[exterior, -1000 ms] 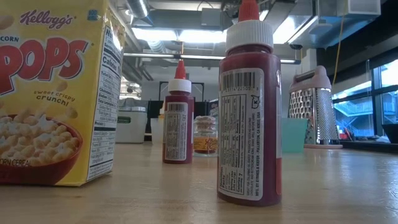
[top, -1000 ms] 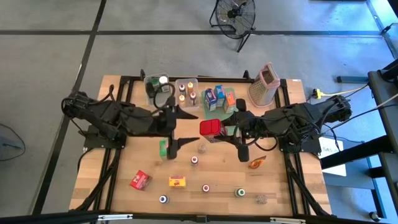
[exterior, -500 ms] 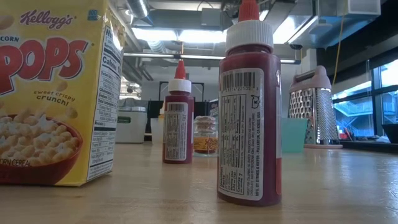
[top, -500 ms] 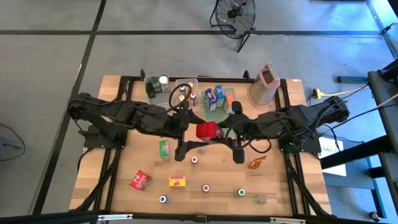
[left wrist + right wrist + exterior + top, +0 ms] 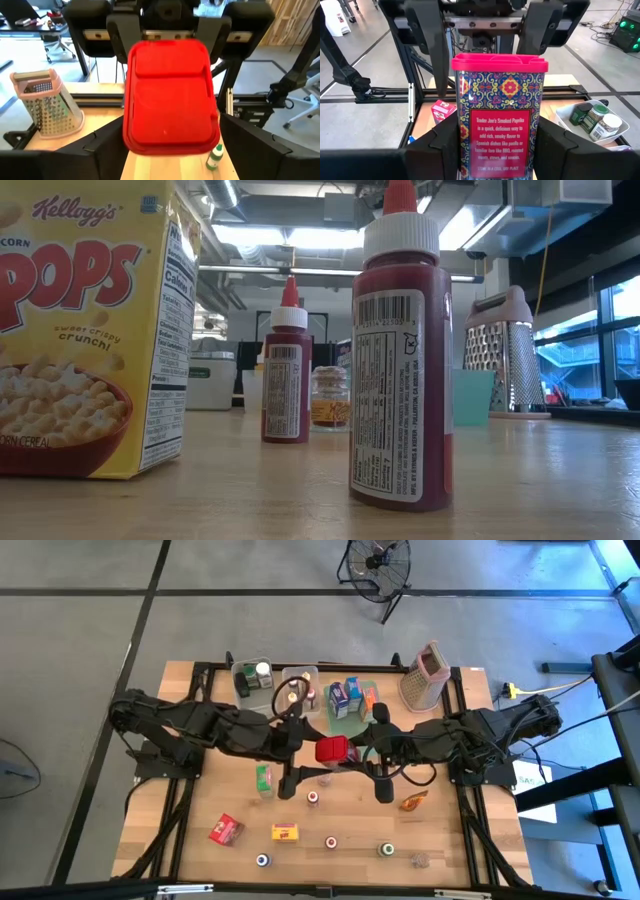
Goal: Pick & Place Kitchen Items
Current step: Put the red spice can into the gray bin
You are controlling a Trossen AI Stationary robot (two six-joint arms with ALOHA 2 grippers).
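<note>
A red-lidded paprika tin hangs in the air over the middle of the table, between my two grippers. My right gripper is shut on it. My left gripper faces the tin's red lid; its fingers stand on either side of the lid end. Other kitchen items stand on the table nearer the front: a green carton, a red carton, a yellow carton and several small jars. My right gripper pinches the tin's two narrow sides near its base between its two fingers, coming level from the table's right. The fingers lie across the tin. The tin is lifted clear, tilted, its lid up and toward my left gripper. My left gripper's fingers flank the lid end; whether they touch the tin, I cannot tell.
At the far edge stand clear bins with jars, a green tray with cartons and a pink box grater. An orange packet lies right of centre. In the low view a cereal box and red bottles stand close.
My left gripper has gone toward the table's right edge, up to the tin, and its fingers now stand on either side of the lid end. It is still moving slowly and closing. The tin stays lifted in my right gripper.
</note>
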